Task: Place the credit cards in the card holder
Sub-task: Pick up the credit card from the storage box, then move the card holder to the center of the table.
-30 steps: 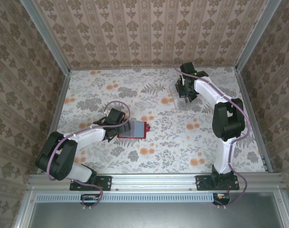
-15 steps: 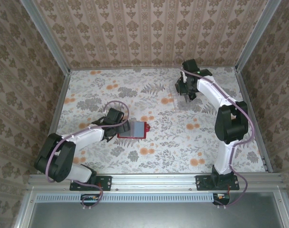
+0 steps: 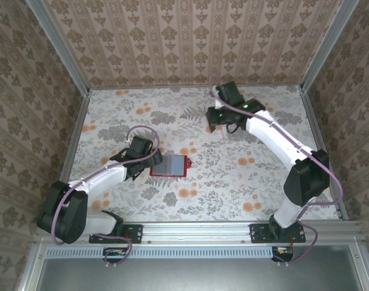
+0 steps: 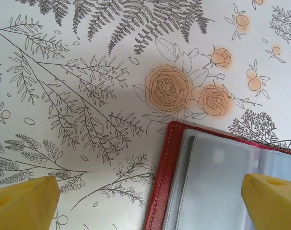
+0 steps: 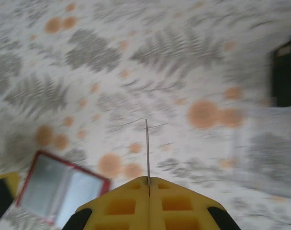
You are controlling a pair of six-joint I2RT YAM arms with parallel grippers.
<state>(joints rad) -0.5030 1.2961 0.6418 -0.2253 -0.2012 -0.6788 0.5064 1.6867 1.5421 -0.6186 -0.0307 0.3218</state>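
The card holder (image 3: 169, 165) lies open on the table left of centre, red with clear pockets (image 4: 217, 182). My left gripper (image 3: 149, 159) hovers at its left edge, and the yellow fingers (image 4: 26, 201) stand wide apart with nothing between them. My right gripper (image 3: 220, 115) is at the back centre, above the table. It is shut on one of the credit cards (image 5: 147, 148), which shows edge-on as a thin dark line standing out from the closed fingers (image 5: 131, 201). In the right wrist view the card holder (image 5: 59, 191) sits at the lower left, well away from the card.
A dark, blurred rectangular thing (image 5: 285, 76) stands at the right edge of the right wrist view. Patterned walls with metal rails (image 3: 81, 121) box in the table on three sides. The floral table top (image 3: 233, 182) stretches between the card holder and the right arm.
My right arm has swung left from the back right toward the table's middle, carrying the card. My left gripper has edged slightly left off the card holder and stayed open.
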